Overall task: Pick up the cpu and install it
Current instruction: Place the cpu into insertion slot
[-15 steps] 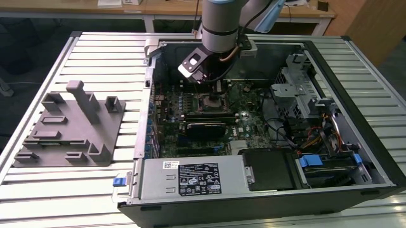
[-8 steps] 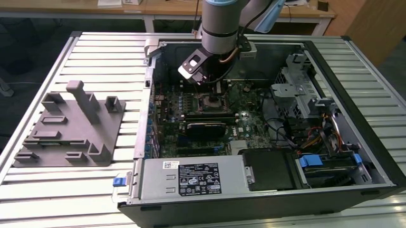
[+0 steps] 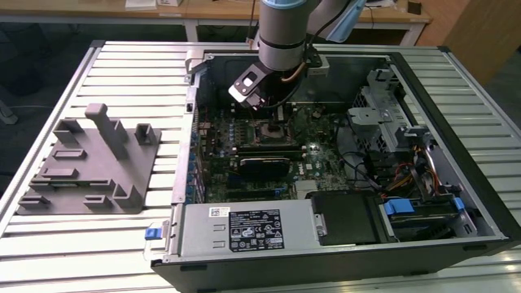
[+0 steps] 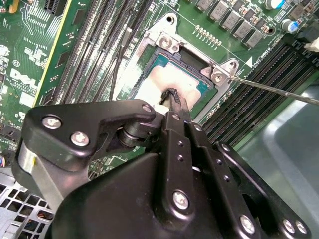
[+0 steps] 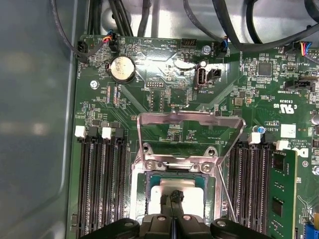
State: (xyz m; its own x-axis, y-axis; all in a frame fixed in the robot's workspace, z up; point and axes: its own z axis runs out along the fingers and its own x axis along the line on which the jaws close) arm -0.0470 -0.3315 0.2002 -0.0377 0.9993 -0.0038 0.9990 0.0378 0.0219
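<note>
your cpu [image 5: 194, 199] lies flat in the socket [image 5: 135, 185], under the raised load frame [image 5: 189, 118]. your gripper [image 5: 174, 197] has its fingers together, tips on the cpu's top. judge it light, stiff and fragile underneath: hold its edges only.

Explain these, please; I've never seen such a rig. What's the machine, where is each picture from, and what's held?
It is a robot arm reaching into an open computer case on a slatted table; a grey fixture lies at the exterior view's left. That view comes from a camera off the arm; both wrist views come from cameras on it. The end effector, fingers together, rests its tips on the cpu, which lies in the socket, its metal frame raised.
</note>
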